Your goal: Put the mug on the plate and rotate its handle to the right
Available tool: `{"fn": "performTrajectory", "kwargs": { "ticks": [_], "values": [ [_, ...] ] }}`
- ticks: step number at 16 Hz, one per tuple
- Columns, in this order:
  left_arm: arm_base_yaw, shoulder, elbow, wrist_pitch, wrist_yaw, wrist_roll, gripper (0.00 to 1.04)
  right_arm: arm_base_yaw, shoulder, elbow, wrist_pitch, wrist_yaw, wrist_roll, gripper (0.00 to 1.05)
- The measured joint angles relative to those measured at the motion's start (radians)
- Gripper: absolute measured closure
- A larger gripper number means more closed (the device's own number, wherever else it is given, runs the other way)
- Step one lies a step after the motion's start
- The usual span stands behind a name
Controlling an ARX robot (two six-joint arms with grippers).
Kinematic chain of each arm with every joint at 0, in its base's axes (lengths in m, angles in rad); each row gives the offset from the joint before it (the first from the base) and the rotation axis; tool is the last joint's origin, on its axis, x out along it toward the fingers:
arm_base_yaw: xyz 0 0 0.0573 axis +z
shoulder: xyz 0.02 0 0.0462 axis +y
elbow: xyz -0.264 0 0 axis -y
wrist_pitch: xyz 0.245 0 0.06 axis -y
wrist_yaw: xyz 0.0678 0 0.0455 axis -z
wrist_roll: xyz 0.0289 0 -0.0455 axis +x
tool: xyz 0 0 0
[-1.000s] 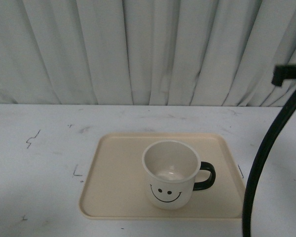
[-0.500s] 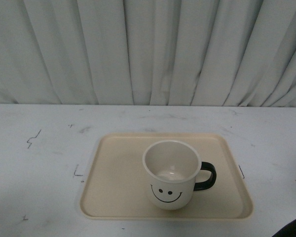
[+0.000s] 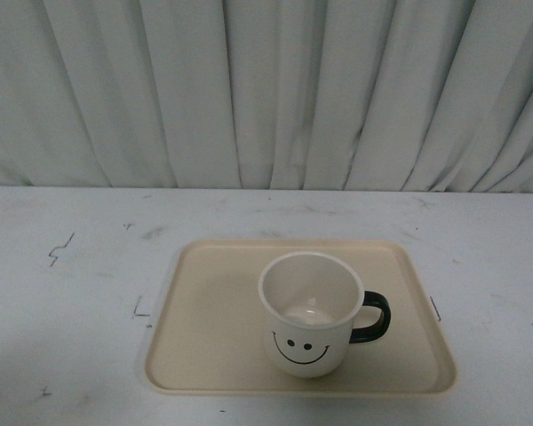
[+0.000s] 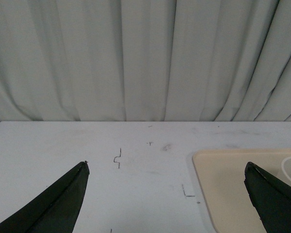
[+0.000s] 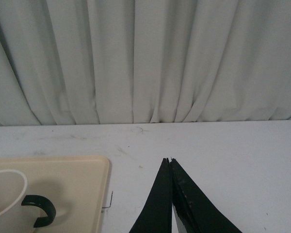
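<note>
The white mug (image 3: pixel 309 312) with a black smiley face stands upright on the beige plate (image 3: pixel 204 311), right of its middle. Its black handle (image 3: pixel 373 318) points to the right. Neither arm shows in the front view. In the left wrist view my left gripper (image 4: pixel 166 167) is open and empty over the bare table, with the plate's corner (image 4: pixel 223 184) near one finger. In the right wrist view my right gripper (image 5: pixel 169 161) is shut and empty, beside the plate (image 5: pixel 72 174), apart from the mug's rim (image 5: pixel 7 194) and handle (image 5: pixel 41 208).
A white table (image 3: pixel 71 293) with small black marks carries the plate. Grey-white curtains (image 3: pixel 266 89) hang close behind the table's far edge.
The right arm and its black cable have left the front view, dropping out at the lower right. The mug and plate have stayed in place.
</note>
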Motion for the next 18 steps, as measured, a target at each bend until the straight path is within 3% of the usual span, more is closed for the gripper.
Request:
{"fn": "performTrajectory", "kwargs": {
  "ticks": [7,18],
  "values": [
    [0.000,0.000,0.000,0.000,0.000,0.000,0.07,0.000,-0.312,-0.009,-0.284,0.000,0.000,1.03],
    [0.000,0.000,0.000,0.000,0.000,0.000,0.07,0.000,-0.563,-0.009,-0.530,0.000,0.000,1.03]
  ]
}}
